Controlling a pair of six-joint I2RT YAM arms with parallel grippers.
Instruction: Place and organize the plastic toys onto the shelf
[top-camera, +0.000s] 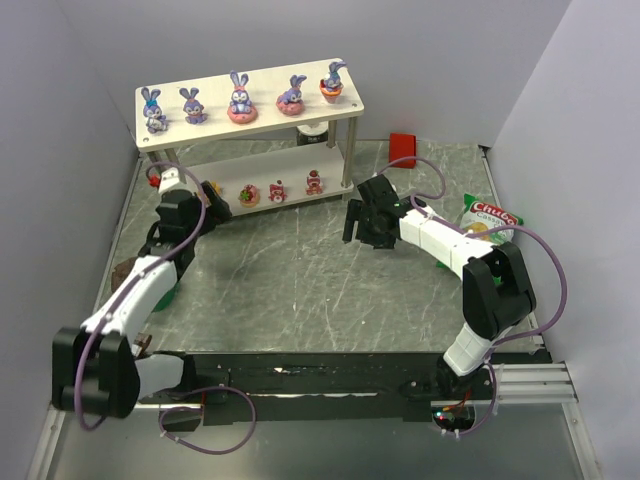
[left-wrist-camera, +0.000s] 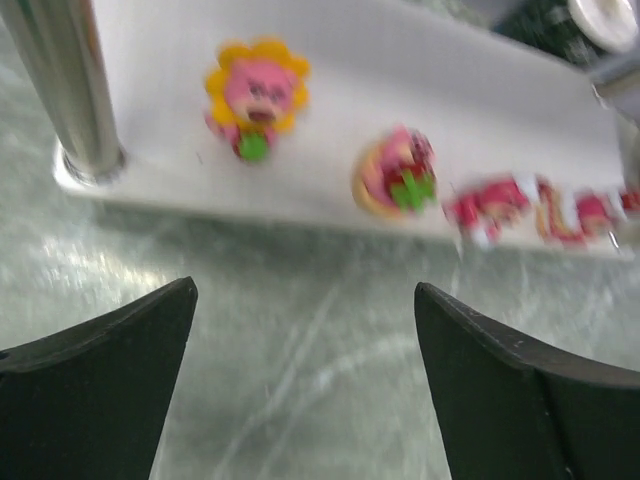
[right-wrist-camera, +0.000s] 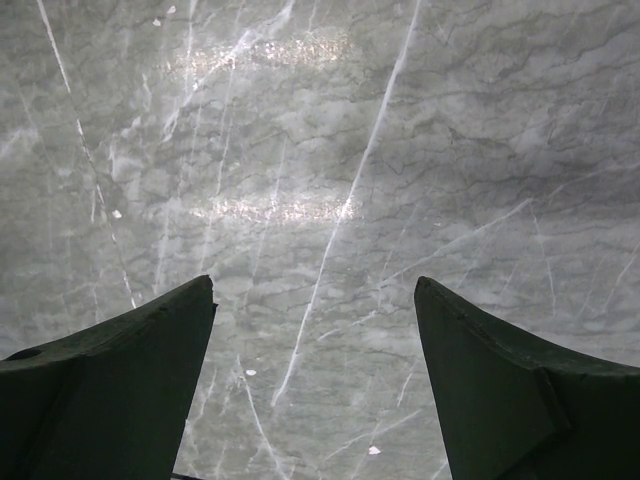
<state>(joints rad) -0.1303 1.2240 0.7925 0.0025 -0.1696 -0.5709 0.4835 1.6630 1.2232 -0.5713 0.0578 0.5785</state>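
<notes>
The shelf (top-camera: 255, 103) stands at the back left. Several purple-blue bunnies, among them one at the left end (top-camera: 153, 110) and one at the right end (top-camera: 333, 83), line its top board. Several toys rest on the lower board (left-wrist-camera: 480, 110): a yellow-and-pink one (left-wrist-camera: 256, 95), a pink-orange one (left-wrist-camera: 395, 173) and red-white ones (left-wrist-camera: 490, 208). My left gripper (left-wrist-camera: 305, 290) is open and empty, just in front of that board's left end, over the table. My right gripper (right-wrist-camera: 315, 282) is open over bare marbled table, in front of the shelf's right end (top-camera: 358, 222).
A silver shelf post (left-wrist-camera: 65, 85) rises left of the yellow-and-pink toy. A small red block (top-camera: 403, 143) lies behind the right arm and a green snack bag (top-camera: 488, 220) is beside it. A dark jar (top-camera: 313, 131) stands behind the shelf. Grey walls close in three sides.
</notes>
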